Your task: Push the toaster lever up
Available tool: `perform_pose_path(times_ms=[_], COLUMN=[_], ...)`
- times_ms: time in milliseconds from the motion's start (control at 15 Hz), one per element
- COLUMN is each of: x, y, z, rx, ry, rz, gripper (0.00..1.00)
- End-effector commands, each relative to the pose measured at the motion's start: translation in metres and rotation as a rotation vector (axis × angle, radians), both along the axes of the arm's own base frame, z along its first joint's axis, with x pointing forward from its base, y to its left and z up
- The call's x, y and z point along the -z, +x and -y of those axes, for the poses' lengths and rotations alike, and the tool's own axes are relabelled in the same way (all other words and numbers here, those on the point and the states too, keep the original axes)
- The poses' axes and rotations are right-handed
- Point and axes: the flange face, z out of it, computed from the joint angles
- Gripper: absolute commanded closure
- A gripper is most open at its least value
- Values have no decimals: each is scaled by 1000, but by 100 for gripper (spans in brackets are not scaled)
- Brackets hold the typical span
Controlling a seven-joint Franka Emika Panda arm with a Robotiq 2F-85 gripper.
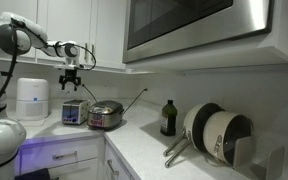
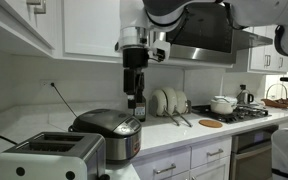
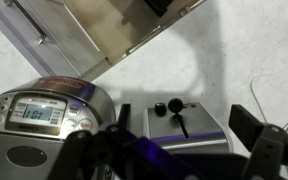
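Note:
The small silver-grey toaster (image 1: 73, 113) stands on the white counter next to the round cooker, and shows at the lower left in an exterior view (image 2: 47, 157). In the wrist view its dark-fronted end (image 3: 199, 130) lies below me, with a black lever knob (image 3: 175, 104) at the top of a slot and a smaller knob (image 3: 160, 108) beside it. My gripper (image 1: 72, 82) hangs open and empty above the toaster in one exterior view and by the cooker's right end in the other. In the wrist view its two dark fingers (image 3: 184, 122) frame the toaster end.
A round shiny steel cooker (image 1: 105, 115) (image 2: 110, 133) (image 3: 39, 115) sits right beside the toaster. A white cylindrical appliance (image 1: 32, 98) stands in the corner. A dark bottle (image 1: 168, 118) and racked pans (image 1: 219, 135) are further along. Cabinets and a microwave (image 1: 194, 25) hang overhead.

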Motion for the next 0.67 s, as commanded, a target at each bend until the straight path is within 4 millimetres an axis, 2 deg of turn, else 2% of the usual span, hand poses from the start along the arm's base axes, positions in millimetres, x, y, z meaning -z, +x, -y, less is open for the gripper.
perform_pose_path(times_ms=[0,133,600], x=[-1,2,43], y=[1,2,14], z=[-1,1,6], rx=[0,4,5], ry=[-1,-3,-5], rz=[-1,-4,-60], gripper=[0,0,0])
